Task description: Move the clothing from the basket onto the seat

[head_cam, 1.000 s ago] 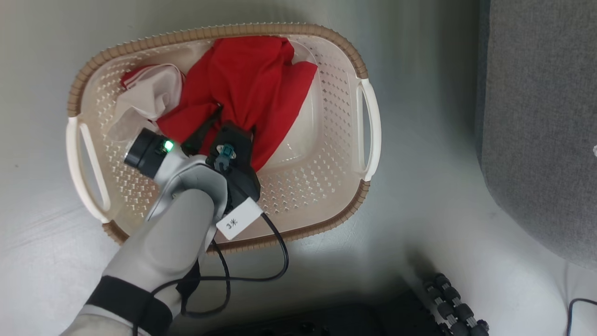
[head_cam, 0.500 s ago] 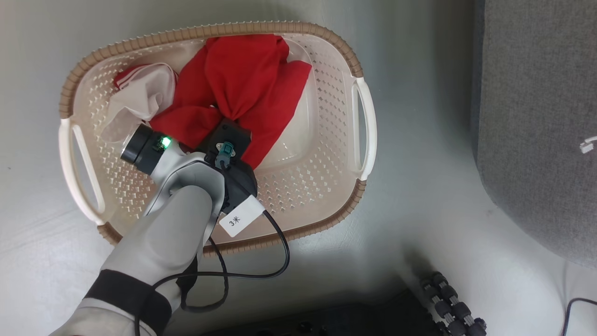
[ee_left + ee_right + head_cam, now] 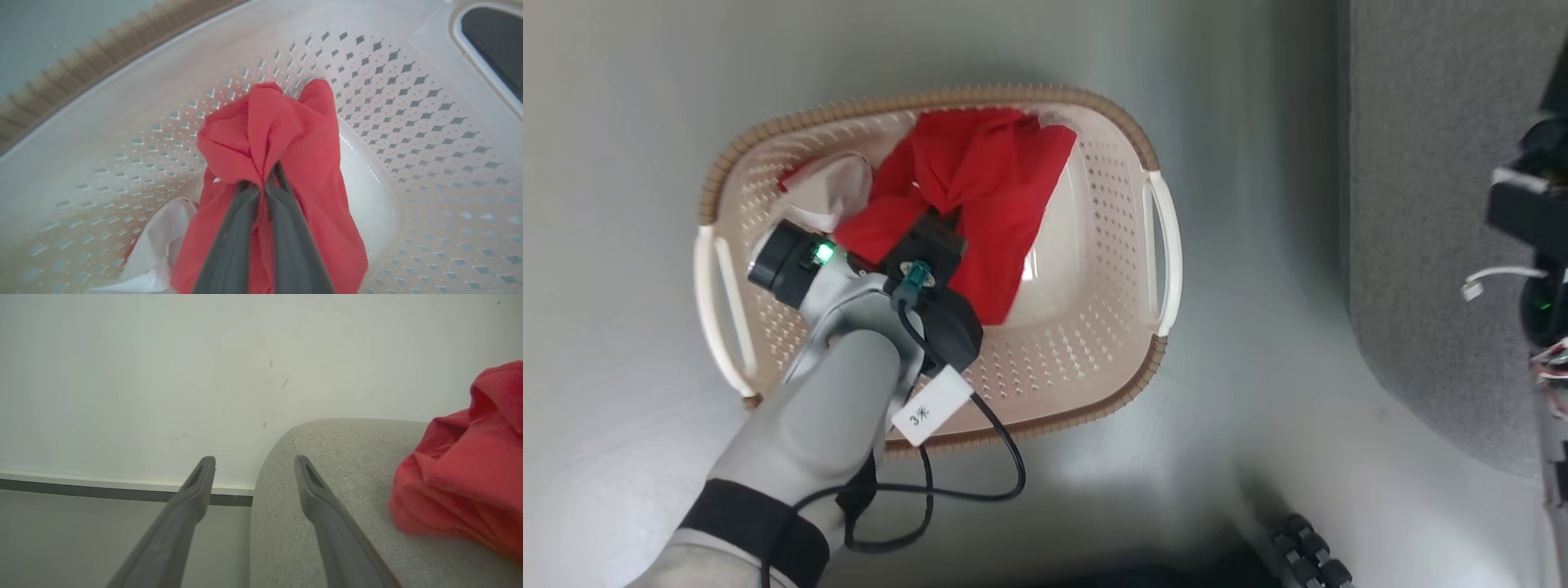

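The cream basket [image 3: 1045, 423] with a brown rim stands on the pale floor. Inside it lies the clothing [image 3: 988, 180], red with a white panel [image 3: 829, 184]. My left gripper [image 3: 265, 179] is shut on a bunched fold of the red clothing [image 3: 286, 134], which is drawn up into a peak inside the basket. In the head view the left wrist covers the fingers. The grey seat [image 3: 1421, 245] is to the right of the basket. My right gripper [image 3: 253, 465] is open and holds nothing, at the seat's rounded edge [image 3: 347, 457], where a red garment [image 3: 461, 477] lies.
Parts of my right arm [image 3: 1535, 245] hang over the seat at the right edge. A black cable [image 3: 980, 482] loops from the left wrist over the floor. Black rollers [image 3: 1311, 555] sit at the bottom right. A pale wall with a baseboard [image 3: 122, 486] stands behind the seat.
My left gripper has shut on the red clothing and gathered it upward. The head view has shifted, and my right arm has come in at the right edge.
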